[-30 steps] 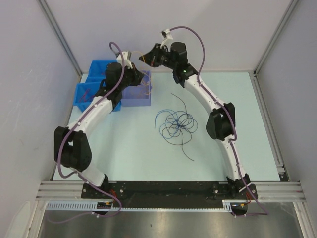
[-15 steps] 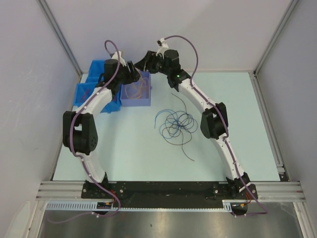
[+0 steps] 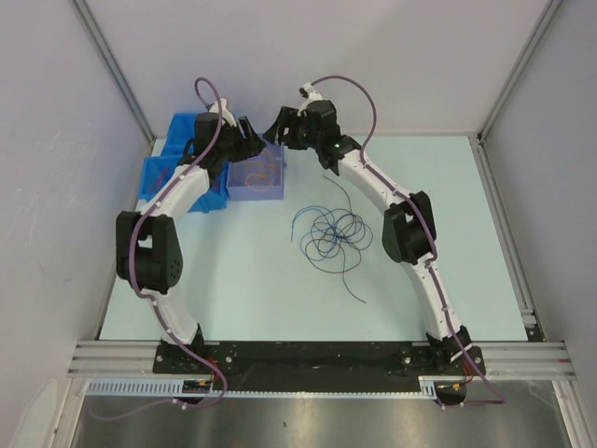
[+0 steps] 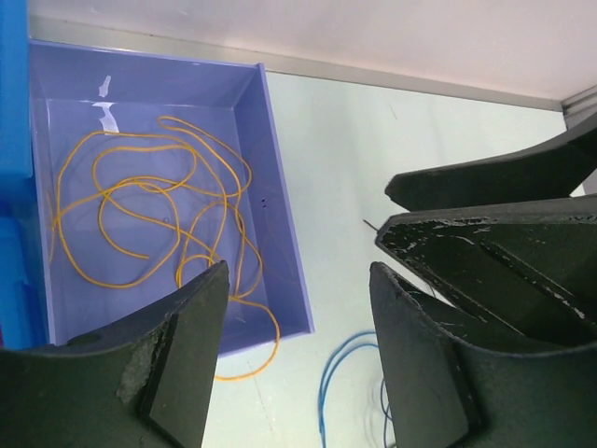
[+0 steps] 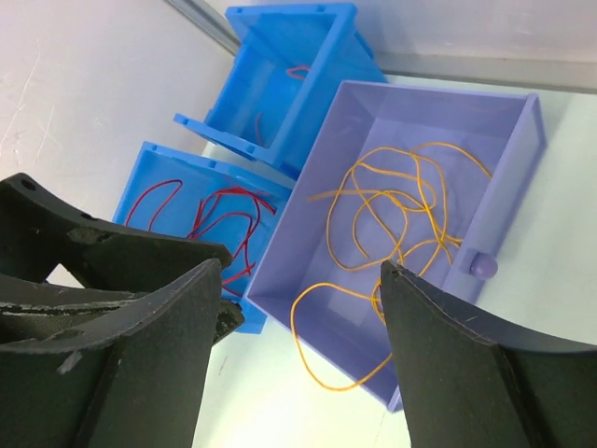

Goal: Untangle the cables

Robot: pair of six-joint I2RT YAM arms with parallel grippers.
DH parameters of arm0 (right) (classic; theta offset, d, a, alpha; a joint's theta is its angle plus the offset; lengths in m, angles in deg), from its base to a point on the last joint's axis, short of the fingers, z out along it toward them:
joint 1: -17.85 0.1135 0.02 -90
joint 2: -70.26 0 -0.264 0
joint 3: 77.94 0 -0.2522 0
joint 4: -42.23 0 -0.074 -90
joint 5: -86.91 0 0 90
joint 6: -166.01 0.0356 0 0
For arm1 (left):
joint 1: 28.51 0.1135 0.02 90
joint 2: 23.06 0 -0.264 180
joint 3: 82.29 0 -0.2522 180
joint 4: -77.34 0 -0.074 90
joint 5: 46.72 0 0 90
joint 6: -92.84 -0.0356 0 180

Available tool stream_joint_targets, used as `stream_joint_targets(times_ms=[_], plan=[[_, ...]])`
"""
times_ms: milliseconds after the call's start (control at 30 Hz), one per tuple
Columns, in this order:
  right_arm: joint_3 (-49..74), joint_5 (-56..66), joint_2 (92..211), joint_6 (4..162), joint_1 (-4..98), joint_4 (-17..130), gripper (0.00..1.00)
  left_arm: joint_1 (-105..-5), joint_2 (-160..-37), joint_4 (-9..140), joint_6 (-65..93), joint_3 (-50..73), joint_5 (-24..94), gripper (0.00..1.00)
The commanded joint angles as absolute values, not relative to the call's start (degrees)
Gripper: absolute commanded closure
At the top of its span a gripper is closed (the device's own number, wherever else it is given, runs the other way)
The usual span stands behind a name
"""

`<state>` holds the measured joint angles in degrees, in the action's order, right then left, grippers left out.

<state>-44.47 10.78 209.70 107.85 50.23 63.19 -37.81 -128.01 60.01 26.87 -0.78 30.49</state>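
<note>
A pale worktop (image 3: 233,280) is walled on the left, back and right. Blue bins (image 3: 159,177) and a lavender bin (image 3: 256,193) crowd the far left corner. Open surface lies near and right of centre.

The left gripper (image 4: 297,275) and right gripper (image 5: 298,271) hover close together over the lavender bin, both with jaws wide apart and holding nothing.

Orange cables (image 5: 392,215) curl inside that bin, one loop spilling over its near wall. Red cables (image 5: 210,210) lie in a blue bin. A blue and dark tangle (image 3: 331,233) sits mid-worktop, its loose tails running roughly far to near.
</note>
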Motion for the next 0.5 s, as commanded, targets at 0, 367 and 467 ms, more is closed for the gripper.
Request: stream_joint_targets(times_ms=[0, 367, 467], plan=[[-41.2, 8.3, 200.5, 105.7, 50.4, 64.6, 0.27, -38.1, -121.7, 61.7, 28.1, 0.6, 29.1, 0.33], [-11.8, 0.4, 180.1, 106.2, 50.6, 64.3, 0.29, -40.5, -109.6, 63.3, 30.5, 17.7, 30.3, 0.33], [-2.9, -1.2, 174.5, 108.1, 50.2, 63.5, 0.3, -44.0, -107.7, 63.2, 30.1, 20.8, 31.7, 0.33]])
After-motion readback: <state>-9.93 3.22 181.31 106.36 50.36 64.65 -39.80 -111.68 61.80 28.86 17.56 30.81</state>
